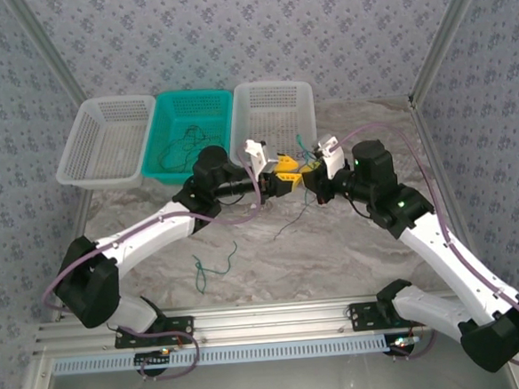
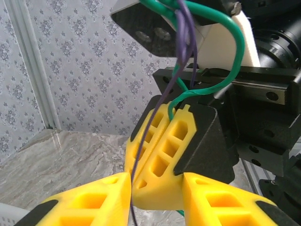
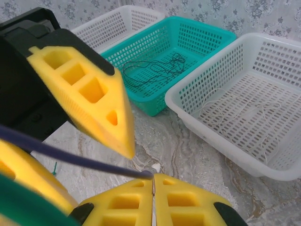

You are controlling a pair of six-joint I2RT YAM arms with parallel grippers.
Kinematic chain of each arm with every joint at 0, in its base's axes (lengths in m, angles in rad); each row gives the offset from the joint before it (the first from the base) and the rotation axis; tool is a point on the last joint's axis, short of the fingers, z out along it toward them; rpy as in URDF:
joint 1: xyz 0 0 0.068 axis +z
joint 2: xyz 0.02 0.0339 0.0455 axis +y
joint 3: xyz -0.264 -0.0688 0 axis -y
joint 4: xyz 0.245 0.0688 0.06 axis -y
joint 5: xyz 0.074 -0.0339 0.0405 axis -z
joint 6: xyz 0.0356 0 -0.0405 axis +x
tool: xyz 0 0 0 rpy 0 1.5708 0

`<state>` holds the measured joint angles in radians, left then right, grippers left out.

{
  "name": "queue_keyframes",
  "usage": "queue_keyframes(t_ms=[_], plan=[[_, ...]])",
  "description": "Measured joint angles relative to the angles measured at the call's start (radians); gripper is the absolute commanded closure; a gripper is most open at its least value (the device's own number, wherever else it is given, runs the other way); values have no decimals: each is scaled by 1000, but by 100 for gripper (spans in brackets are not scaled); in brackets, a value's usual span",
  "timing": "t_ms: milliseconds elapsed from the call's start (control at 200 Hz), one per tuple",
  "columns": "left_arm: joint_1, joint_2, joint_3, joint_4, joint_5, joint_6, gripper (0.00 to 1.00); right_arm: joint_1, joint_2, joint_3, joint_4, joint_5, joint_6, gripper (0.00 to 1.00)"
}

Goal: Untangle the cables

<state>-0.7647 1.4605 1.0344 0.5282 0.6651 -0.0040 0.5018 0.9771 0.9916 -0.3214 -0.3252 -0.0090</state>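
Observation:
My two grippers meet above the table's middle. My right gripper (image 1: 312, 175) (image 3: 153, 181) is shut, and a dark purple cable (image 3: 70, 155) comes out of the seam at its tips. In the left wrist view its yellow fingers (image 2: 160, 155) also pinch a green cable (image 2: 235, 56), which loops up beside the purple cable (image 2: 181, 33). My left gripper (image 1: 283, 172) (image 2: 156, 181) is open. Its fingers straddle the right gripper's tips, and the purple strand hangs against its left finger (image 2: 94, 202). A loose green strand (image 1: 213, 267) and a thin dark strand (image 1: 295, 220) lie on the table.
Three baskets line the back. A white one (image 1: 102, 103) is on the left. The teal one (image 1: 192, 93) (image 3: 207, 26) holds dark cables (image 3: 155, 68). The white one on the right (image 1: 272, 85) (image 3: 282, 174) holds thin pale strands. Patterned walls enclose the marble table (image 1: 352, 250).

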Motion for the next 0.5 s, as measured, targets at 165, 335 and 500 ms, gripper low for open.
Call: queue_keyframes(t_ms=[165,335,500], plan=[[50,-67,-16,-2,-23,-5,58,20,-37,-17,-21,-83,-11,100],[45,-109,-2,1,47,-33,55,21,-34,-27,-27,-112,-11,100],[35,-109,4,2,131,-59,52,21,-27,-27,-29,-121,-11,100]])
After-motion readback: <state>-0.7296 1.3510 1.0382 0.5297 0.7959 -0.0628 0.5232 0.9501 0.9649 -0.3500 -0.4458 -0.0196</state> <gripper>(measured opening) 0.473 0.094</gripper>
